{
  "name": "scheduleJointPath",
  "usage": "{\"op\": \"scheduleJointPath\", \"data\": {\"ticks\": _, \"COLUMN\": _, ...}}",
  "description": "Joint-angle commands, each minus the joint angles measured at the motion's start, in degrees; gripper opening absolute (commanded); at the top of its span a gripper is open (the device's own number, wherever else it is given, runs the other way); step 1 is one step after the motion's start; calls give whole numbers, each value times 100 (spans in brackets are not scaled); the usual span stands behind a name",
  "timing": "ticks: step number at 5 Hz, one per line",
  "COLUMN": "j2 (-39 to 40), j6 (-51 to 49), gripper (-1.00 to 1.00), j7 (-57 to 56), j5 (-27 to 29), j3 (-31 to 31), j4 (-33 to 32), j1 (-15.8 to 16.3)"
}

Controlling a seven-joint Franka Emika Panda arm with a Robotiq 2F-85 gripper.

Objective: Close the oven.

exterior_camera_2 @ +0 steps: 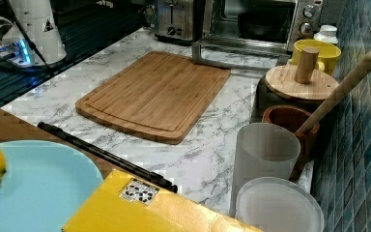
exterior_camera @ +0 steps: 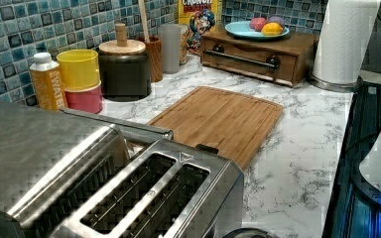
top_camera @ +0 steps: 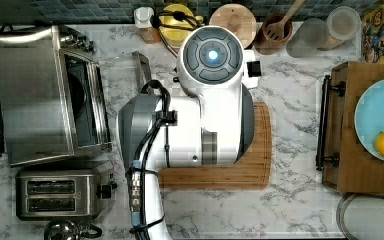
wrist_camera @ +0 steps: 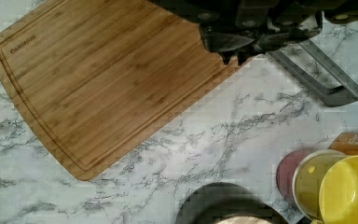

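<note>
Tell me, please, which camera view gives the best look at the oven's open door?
The right view: the oven faces the camera, door folded down flat and the dark interior visible. The top view shows the door from above, partly under the arm. The left view catches its handle edge; the wrist view, a handle corner.

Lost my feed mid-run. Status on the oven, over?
End effector above the counter beside the cutting board, holding nothing. Oven open, door folded down. Nothing on the door.
</note>
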Motion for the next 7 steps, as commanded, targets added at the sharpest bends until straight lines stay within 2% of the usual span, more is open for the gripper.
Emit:
{"op": "scheduleJointPath", "data": {"ticks": 1, "j2": -310, "j6": 852, "gripper": -100, "j7": -1551, "j5": 621, "j3": 54, "j4": -699, "j1": -82}}
{"op": "scheduleJointPath", "data": {"ticks": 2, "j2": -186, "j6": 971, "gripper": -100, "j7": -3797, "j5": 1959, "j3": -17, "j4": -948, "j1": -373}}
{"op": "scheduleJointPath", "data": {"ticks": 4, "j2": 371, "j6": 539, "gripper": -100, "j7": -6174, "j5": 3007, "j3": -185, "j4": -833, "j1": -512}}
{"op": "scheduleJointPath", "data": {"ticks": 5, "j2": 581, "j6": 433, "gripper": -100, "j7": -7087, "j5": 3256, "j3": -180, "j4": -690, "j1": -405}}
{"op": "scheduleJointPath", "data": {"ticks": 6, "j2": 1277, "j6": 116, "gripper": -100, "j7": -7189, "j5": 3182, "j3": -156, "j4": -121, "j1": -237}}
{"op": "scheduleJointPath", "data": {"ticks": 7, "j2": 1624, "j6": 406, "gripper": -100, "j7": -7373, "j5": 3206, "j3": -143, "j4": -185, "j1": -148}}
